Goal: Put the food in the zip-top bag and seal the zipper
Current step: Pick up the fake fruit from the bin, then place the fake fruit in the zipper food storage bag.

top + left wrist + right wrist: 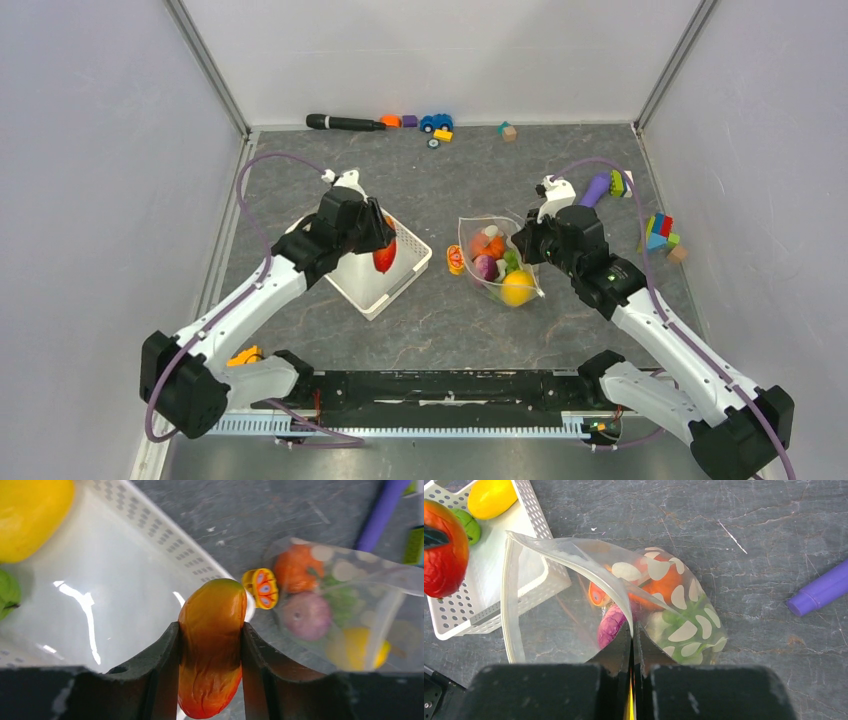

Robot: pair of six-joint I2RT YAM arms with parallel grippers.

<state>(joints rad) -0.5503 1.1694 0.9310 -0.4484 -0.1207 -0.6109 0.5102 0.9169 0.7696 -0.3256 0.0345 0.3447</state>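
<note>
Zip-top bag sits just right of the white basket, mouth facing the basket, with a handful of toy foods inside (orange, purple, green, yellow). Nearest the bases, both arms reach in. The left gripper is clamped on a red-orange toy fruit and hovers over the basket's bag-side edge. The right gripper is pinched tight on the bag's top lip, propping the mouth open. Key bit imo: from the held fruit the bag is off to the right. The fruit's long axis runs across the fingers, and the left arm looks like the one to carry it over. Right wrist cam shows the gaping mouth and the unsealed zipper strip, which the top cam barely shows. The left wrist cam best shows the grip itself. An orange slice lies between basket and bag. A yellow fruit and a green one are in the basket, and a purple brush handle lies beyond the bag.
</note>
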